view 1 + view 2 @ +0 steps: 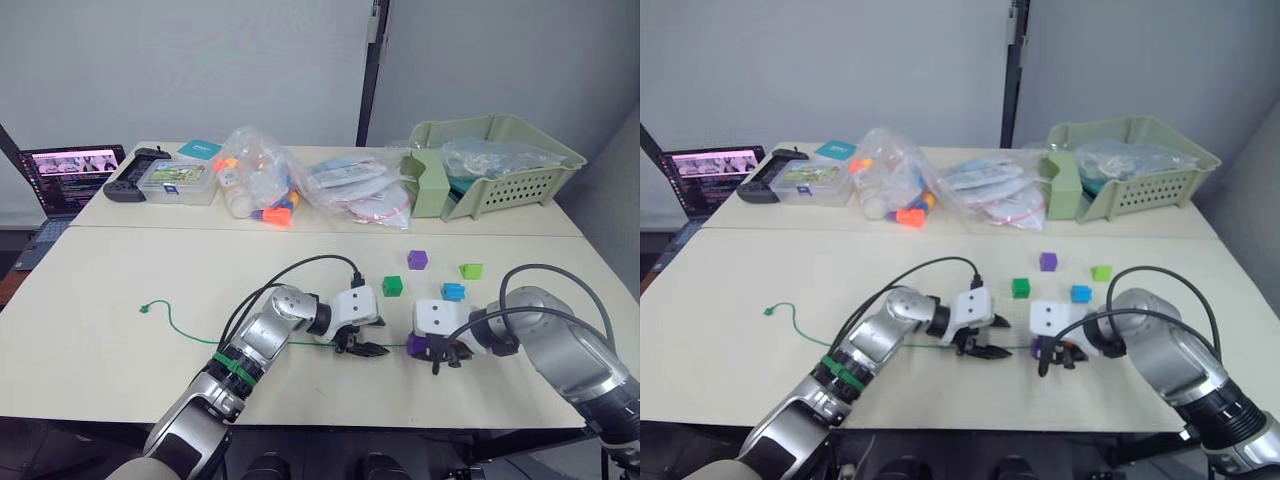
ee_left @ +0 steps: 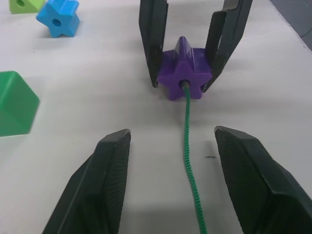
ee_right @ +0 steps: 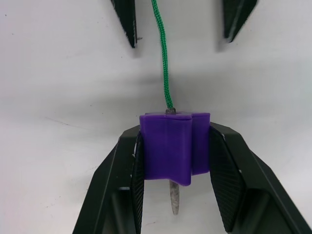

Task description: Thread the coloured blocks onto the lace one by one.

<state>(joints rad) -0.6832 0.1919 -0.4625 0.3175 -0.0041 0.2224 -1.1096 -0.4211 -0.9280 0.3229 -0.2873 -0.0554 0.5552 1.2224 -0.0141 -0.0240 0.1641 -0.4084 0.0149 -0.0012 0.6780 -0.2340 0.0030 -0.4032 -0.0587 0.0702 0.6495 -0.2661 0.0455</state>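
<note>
One purple star block [image 3: 174,146], light hard plastic, is clamped on its flat sides by the right gripper [image 3: 174,180] on the table, limp lace [image 2: 189,161] entering it, stiff tip [image 3: 174,199] through, left gripper [image 2: 170,180] open astride.

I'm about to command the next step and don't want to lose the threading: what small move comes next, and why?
Probably close the left hand on the lace and feed it further in. The right hand is shut on the purple star block, and the lace's stiff tip pokes well out of the far side, while the left hand's fingers stand open either side of the lace.
</note>
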